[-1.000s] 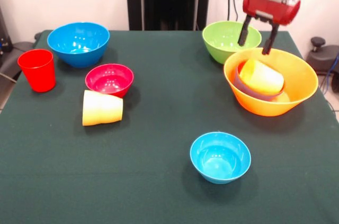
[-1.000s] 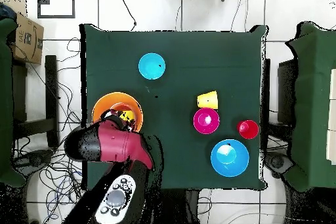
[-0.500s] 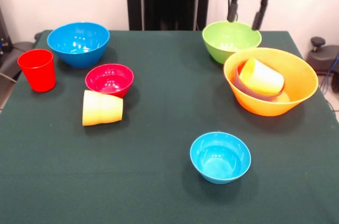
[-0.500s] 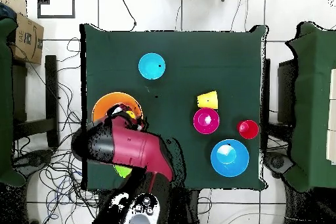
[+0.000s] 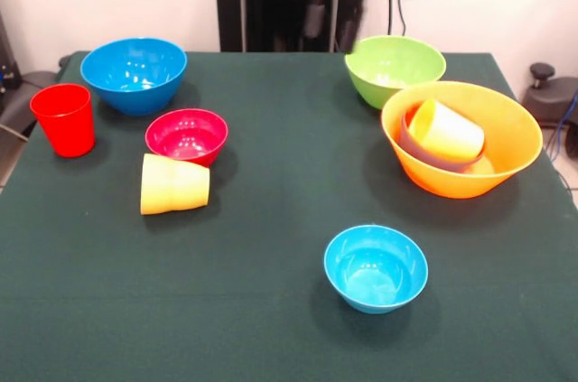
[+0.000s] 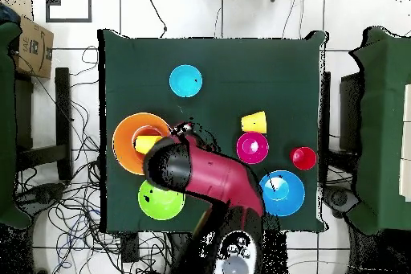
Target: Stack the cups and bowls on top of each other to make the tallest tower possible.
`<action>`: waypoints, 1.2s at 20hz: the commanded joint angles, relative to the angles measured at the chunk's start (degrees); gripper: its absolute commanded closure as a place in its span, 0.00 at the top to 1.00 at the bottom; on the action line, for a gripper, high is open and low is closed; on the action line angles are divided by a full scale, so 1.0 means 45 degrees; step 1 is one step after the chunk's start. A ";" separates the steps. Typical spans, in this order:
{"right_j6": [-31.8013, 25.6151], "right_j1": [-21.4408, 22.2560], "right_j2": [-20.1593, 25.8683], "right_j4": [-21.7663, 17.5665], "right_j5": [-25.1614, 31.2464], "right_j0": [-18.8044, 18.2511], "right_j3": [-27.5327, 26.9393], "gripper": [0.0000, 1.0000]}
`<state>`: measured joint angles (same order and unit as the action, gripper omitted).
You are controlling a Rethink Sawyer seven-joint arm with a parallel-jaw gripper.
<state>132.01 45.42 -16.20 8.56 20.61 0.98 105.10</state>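
Note:
My gripper (image 5: 332,28) hangs open and empty above the table's far edge, just left of the lime green bowl (image 5: 395,69). To the right, the large yellow-orange bowl (image 5: 452,181) holds a small pale bowl (image 5: 417,153) with a yellow cup (image 5: 445,129) lying tilted in it. A blue bowl (image 5: 134,73) and an upright red cup (image 5: 63,118) stand at far left. Beside the crimson bowl (image 5: 186,135), another yellow cup (image 5: 173,184) lies on its side. A small light-blue bowl (image 5: 375,266) sits near the front. In the overhead view the arm (image 6: 213,176) crosses between the green bowl (image 6: 160,200) and the crimson bowl (image 6: 252,148).
The table wears a dark green cloth (image 5: 271,219). Off the table, a cardboard box (image 6: 32,44) sits at one side, and cables (image 6: 72,206) trail on the floor around it.
The gripper rose from the large yellow-orange bowl and swung left in the front view, past the green bowl. The yellow cup stays in the bowl; nothing else moved.

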 commanded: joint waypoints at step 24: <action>-0.2491 -0.2509 0.4933 -0.5362 -0.0230 -0.5081 -0.1587 1.00</action>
<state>132.01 34.07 -3.79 -8.79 20.57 -18.09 99.41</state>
